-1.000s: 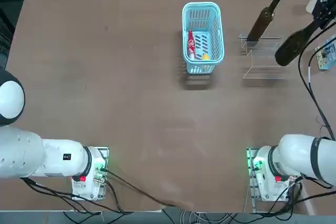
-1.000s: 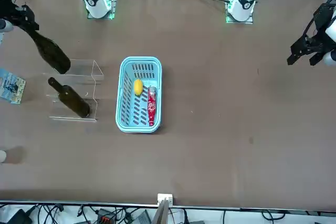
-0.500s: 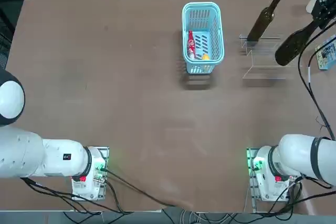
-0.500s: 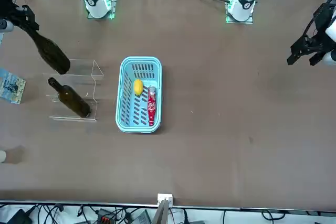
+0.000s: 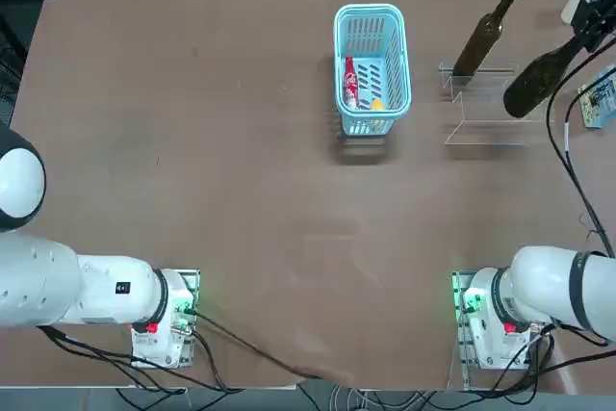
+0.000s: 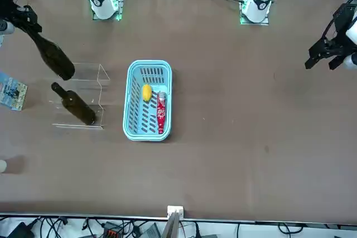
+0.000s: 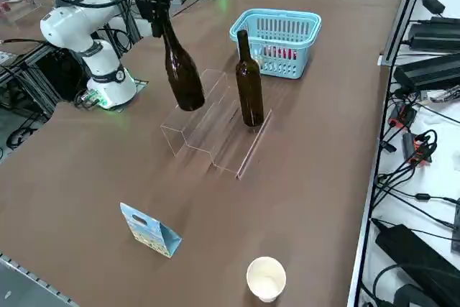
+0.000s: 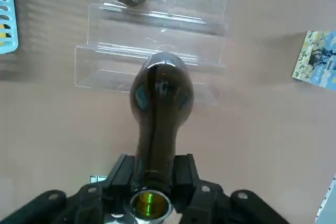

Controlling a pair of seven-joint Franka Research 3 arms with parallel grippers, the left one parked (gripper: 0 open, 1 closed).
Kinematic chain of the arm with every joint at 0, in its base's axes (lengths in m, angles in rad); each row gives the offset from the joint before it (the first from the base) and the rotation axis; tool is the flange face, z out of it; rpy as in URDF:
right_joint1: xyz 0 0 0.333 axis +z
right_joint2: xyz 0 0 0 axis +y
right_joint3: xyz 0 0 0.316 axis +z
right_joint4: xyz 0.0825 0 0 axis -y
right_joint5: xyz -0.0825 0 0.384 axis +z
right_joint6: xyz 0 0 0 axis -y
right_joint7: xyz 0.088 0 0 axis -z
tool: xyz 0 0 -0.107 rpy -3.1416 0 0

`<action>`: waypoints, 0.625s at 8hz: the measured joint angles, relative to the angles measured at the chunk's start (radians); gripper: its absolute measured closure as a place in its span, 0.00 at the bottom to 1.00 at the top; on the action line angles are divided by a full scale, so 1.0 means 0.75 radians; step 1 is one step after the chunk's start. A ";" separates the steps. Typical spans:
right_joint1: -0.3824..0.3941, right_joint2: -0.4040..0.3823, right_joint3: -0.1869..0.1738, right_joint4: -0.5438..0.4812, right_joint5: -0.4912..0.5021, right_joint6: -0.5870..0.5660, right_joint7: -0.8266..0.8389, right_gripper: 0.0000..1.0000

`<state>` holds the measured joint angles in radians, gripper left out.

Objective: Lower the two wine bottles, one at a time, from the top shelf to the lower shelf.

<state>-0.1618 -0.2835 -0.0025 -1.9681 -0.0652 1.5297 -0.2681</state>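
Observation:
My right gripper is shut on the neck of the wider, darker wine bottle, which hangs upright in the air. In the wrist view its base hovers over the taller, wider tier of the clear acrylic stand, the top shelf, on the robot's side. The slimmer, browner wine bottle stands upright on the far, narrower tier, which looks like the lower shelf. The two bottles are apart.
A light blue basket holding a red cola bottle and a yellow item sits to the stand's left in the top view. A small blue printed card and a white paper cup stand past the stand toward the table's right edge.
The held bottle and gripper have shifted only very slightly. The standing bottle and the stand have not moved.

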 joint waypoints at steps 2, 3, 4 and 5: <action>0.000 0.003 0.000 0.029 0.000 0.000 -0.035 0.62; 0.000 0.013 0.000 0.056 0.000 0.001 -0.056 0.62; 0.000 0.034 0.000 0.095 0.000 0.002 -0.085 0.62; -0.001 0.072 0.000 0.148 -0.001 0.002 -0.117 0.62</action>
<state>-0.1623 -0.2298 -0.0023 -1.8573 -0.0659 1.5313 -0.3556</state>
